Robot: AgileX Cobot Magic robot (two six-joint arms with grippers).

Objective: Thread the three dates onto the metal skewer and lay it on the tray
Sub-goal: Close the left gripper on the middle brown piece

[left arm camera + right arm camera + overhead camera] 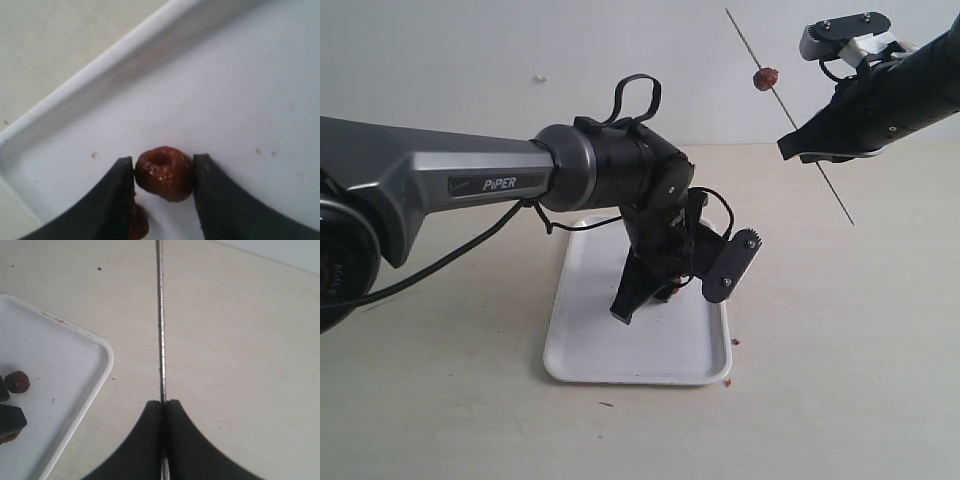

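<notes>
The white tray (620, 360) lies on the table in front of me. My left gripper (650, 295) reaches down into it, and its two fingers press on either side of one dark red-brown date (164, 173) resting on the tray floor (225, 75). A second date (139, 222) peeks out behind one finger. My right gripper (798, 148) is raised at the right, shut on the metal skewer (835, 193), which slants up to the left with one date (766, 77) threaded on its upper part. In the right wrist view the skewer (160, 315) runs straight out from the closed right gripper (163, 402), beside the tray (60, 355) and a date (18, 381).
The left arm's grey body (470, 170) and cable (470, 245) stretch across the left half over the tray. Small brown crumbs (732, 343) lie on the beige table by the tray's right corner, and specks (93, 155) dot the tray. A white wall stands behind.
</notes>
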